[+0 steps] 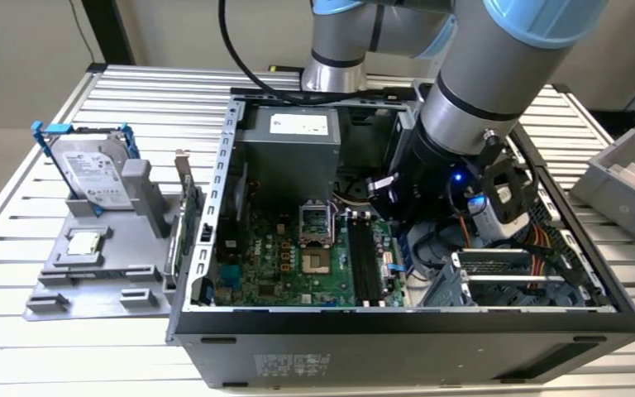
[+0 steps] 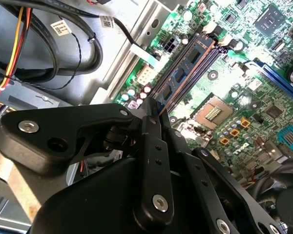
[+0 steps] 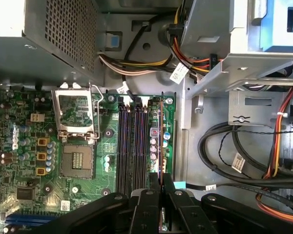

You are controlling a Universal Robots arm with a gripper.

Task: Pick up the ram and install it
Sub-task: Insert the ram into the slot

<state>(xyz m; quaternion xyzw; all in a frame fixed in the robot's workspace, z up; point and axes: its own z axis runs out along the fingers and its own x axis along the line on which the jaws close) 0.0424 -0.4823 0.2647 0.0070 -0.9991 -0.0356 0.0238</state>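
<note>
Slatted metal table [image 1: 97, 331] carries an open case [image 1: 406, 339]. Inside, the black gripper [image 3: 161, 181] pinches the thin ram [image 3: 160, 141] edge-on beside the outermost slot; its lower part hides between the fingers [image 2: 156, 146].

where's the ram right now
The ram stands on edge beside the motherboard's memory slots, on the drive cage side, with the gripper closed on its end in both wrist views.
</note>
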